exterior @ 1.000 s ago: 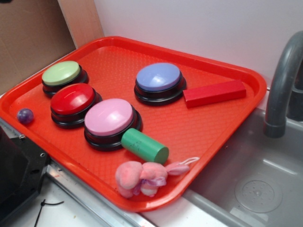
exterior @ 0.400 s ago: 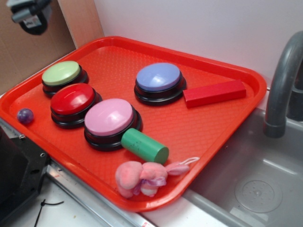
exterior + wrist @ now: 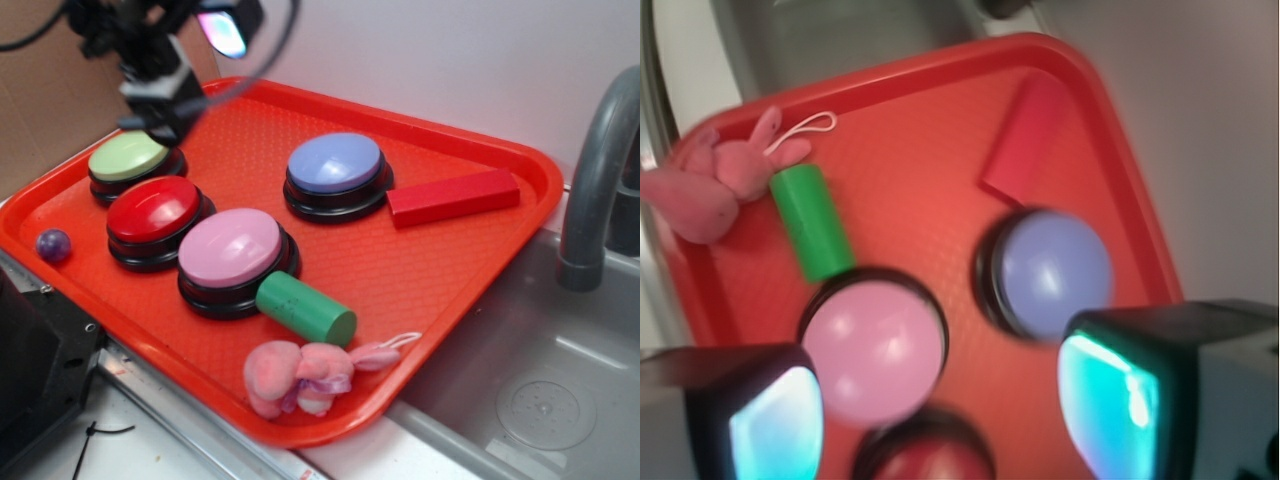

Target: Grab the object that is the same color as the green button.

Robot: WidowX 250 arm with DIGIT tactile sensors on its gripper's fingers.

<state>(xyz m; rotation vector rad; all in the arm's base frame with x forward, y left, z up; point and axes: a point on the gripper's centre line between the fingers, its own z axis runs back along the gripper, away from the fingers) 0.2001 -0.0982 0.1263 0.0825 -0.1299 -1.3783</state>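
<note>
I'm hovering the gripper high over the middle-left part of the red tray, between the red, pink and blue buttons. Its fingers are standing apart with nothing between them — released and empty, as the wrist view shows.

My target, the green cylinder, is lying on its side well away from the green button, toward the tray's near edge. It is sitting right beside the pink button, looking as if it is touching the black base, and the pink plush bunny is lying just beyond it, nearer the rim. The red button is sitting between the green button and the pink one; the blue button and the red block are lying off to the far side.

I'm judging this as the approach step — no grasp started yet. Next I'm needing to carry the gripper across the pink button, line the fingers across the cylinder's round sides and descend. The tight spot is the pink button's base on one side and the bunny on the other.
</note>
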